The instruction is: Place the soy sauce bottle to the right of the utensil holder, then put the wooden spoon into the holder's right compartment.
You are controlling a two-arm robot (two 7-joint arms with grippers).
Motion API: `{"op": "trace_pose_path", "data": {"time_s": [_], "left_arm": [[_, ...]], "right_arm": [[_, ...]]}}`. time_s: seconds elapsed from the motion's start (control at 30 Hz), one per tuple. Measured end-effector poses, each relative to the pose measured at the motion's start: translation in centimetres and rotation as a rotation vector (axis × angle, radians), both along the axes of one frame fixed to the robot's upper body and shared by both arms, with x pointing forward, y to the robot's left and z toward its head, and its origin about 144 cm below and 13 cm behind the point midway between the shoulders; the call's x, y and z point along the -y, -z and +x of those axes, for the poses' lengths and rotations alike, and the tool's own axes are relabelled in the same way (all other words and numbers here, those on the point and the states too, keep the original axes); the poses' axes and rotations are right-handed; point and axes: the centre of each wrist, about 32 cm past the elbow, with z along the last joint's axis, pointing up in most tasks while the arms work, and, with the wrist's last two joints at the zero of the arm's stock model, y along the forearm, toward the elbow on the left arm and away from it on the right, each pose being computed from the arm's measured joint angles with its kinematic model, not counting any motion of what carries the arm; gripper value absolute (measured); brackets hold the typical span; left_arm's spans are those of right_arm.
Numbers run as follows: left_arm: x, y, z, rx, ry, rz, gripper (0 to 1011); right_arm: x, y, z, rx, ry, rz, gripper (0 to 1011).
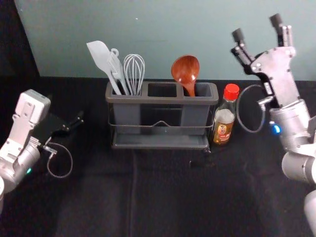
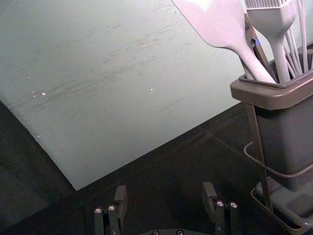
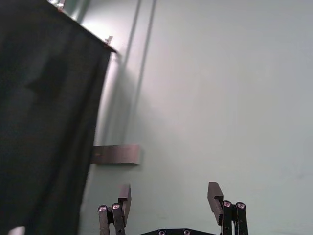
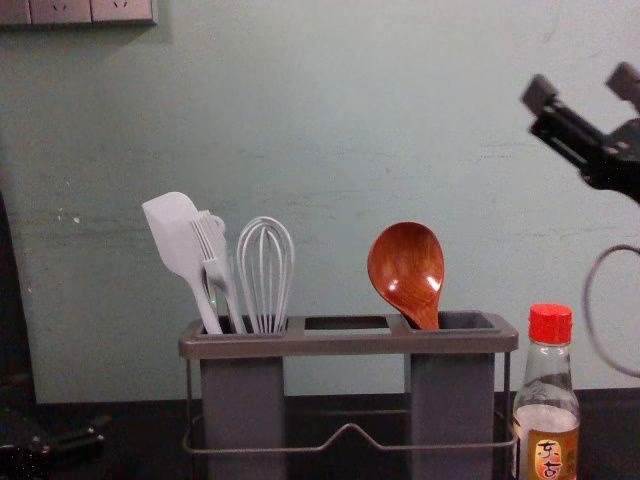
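The utensil holder (image 1: pixel 148 99) has the right gripper (image 1: pixel 256 27) high at its right and the left gripper (image 2: pixel 165 192) at its left, both wide apart and empty, the soy sauce bottle (image 1: pixel 224 118) stands just to its right, and the wooden spoon (image 1: pixel 185 70) is in its right compartment (image 1: pixel 204 90), so the task seems complete.
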Motion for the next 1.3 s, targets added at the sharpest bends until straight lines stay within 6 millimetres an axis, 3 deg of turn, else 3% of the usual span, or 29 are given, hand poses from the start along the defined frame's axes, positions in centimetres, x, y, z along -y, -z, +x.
{"op": "trace_pose_path", "data": {"time_s": [0.3, 0.5, 1.03, 1.3], "left_arm": [[0.0, 0.0, 0.0, 0.000, 0.000, 0.000, 1005], [0.0, 0.0, 0.0, 0.000, 0.000, 0.000, 1005], [0.0, 0.0, 0.0, 0.000, 0.000, 0.000, 1005], [0.0, 0.0, 0.0, 0.000, 0.000, 0.000, 1005]], "right_arm": [[2.5, 0.5, 0.5, 0.002, 0.169, 0.005, 1003], [2.8, 0.8, 0.3, -0.037, 0.237, -0.020, 1003], [3.6, 0.0, -1.7, -0.458, 0.405, -0.186, 1002], [4.7, 0.3, -1.9, -0.530, 0.423, -0.338, 1003]]}}
